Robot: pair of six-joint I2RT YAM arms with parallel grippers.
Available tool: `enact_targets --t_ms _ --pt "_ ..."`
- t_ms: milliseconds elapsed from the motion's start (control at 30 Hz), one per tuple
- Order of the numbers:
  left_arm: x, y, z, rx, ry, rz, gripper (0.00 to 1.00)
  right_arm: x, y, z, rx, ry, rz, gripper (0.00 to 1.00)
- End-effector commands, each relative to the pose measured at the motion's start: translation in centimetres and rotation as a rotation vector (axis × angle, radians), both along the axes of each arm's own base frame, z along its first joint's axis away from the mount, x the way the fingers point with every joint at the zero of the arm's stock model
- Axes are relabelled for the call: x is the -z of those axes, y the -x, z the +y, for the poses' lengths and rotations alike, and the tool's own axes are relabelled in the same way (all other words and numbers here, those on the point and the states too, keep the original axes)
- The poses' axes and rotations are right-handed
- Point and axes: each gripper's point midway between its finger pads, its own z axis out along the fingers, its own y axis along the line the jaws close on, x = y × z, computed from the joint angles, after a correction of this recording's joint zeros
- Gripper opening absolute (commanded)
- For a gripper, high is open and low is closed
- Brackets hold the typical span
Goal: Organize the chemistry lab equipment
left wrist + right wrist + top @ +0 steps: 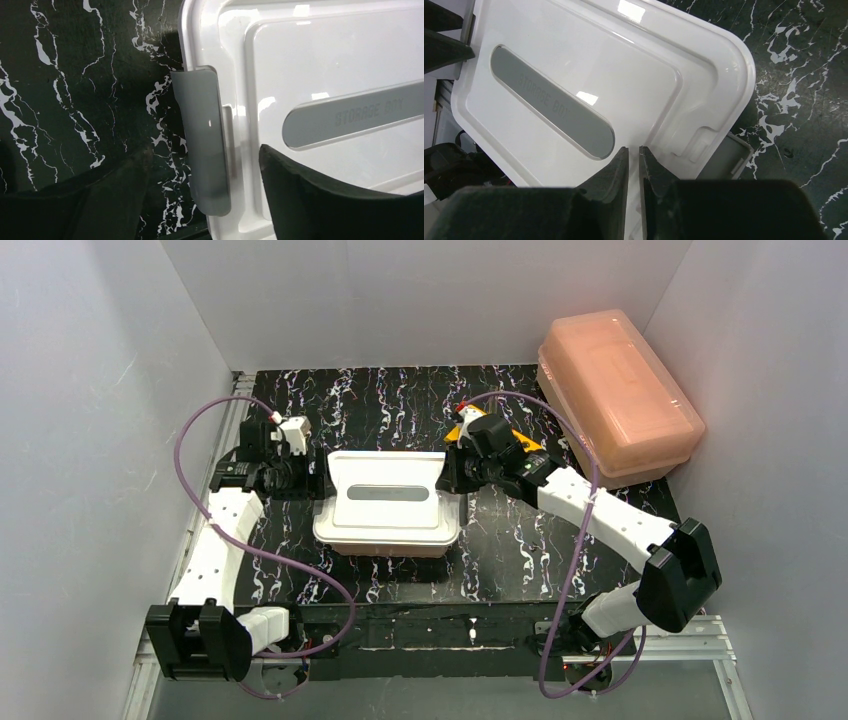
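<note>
Of the chemistry lab equipment I see only part of a yellow rack, behind my right wrist. A white storage box stands mid-table with its white lid on it. My left gripper is at the lid's left end. In the left wrist view it is open, its fingers either side of the grey latch without touching it. My right gripper is at the lid's right end. In the right wrist view it is shut to a thin slit over the lid, with a grey latch flipped outward beside it.
Stacked pink tubs sit at the back right against the wall. White walls close in the black marbled table on three sides. The arms' purple cables loop over the left side and the right-middle.
</note>
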Motion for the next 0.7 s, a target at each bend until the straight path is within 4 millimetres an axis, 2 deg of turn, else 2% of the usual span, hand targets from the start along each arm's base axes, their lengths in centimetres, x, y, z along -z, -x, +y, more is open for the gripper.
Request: enact_targets --t_ms 0,67,133,167,200,233,333,400,467,500,667 --pt "-5.5 -0.4 0.3 0.003 -0.024 -0.107 0.89 -4.3 -1.2 -0.5 0.002 0.036 -0.113 0.25" --pt "-7.9 -1.0 1.0 -0.029 -0.051 -0.169 0.97 -5.8 -1.4 -1.0 0.0 0.056 -0.142 0.32" --pt "-10.4 -1.4 1.5 -0.052 -0.076 -0.244 0.98 -7.1 -1.6 -1.9 0.011 0.096 -0.17 0.46" --pt "-11.4 -1.4 1.8 -0.065 -0.086 -0.277 0.98 -7.6 -1.7 -2.5 0.023 0.122 -0.183 0.61" --pt "-12.3 -1.4 2.0 -0.079 -0.09 -0.305 0.98 -8.1 -1.8 -3.1 0.029 0.139 -0.197 0.9" --pt "-12.8 -1.4 2.1 -0.088 -0.09 -0.328 0.98 -8.5 -1.7 -3.5 0.031 0.144 -0.205 0.97" --pt "-13.3 -1.0 1.5 -0.078 -0.051 -0.362 0.98 -10.5 -1.7 -4.4 0.084 0.019 -0.238 0.98" --pt "-12.5 -0.7 0.9 -0.055 -0.026 -0.351 0.98 -10.4 -1.0 -4.8 0.106 -0.037 -0.234 0.98" --pt "-11.7 -0.6 0.7 -0.048 -0.017 -0.344 0.98 -9.5 0.3 -4.6 0.077 -0.107 -0.214 0.98" --pt "-11.0 -0.6 0.7 -0.043 -0.021 -0.336 0.98 -7.5 1.0 -4.8 0.066 -0.116 -0.185 0.98" --pt "-7.7 -1.1 0.5 -0.003 -0.034 -0.311 0.98 -4.2 1.8 -5.4 0.052 -0.098 -0.16 0.98"
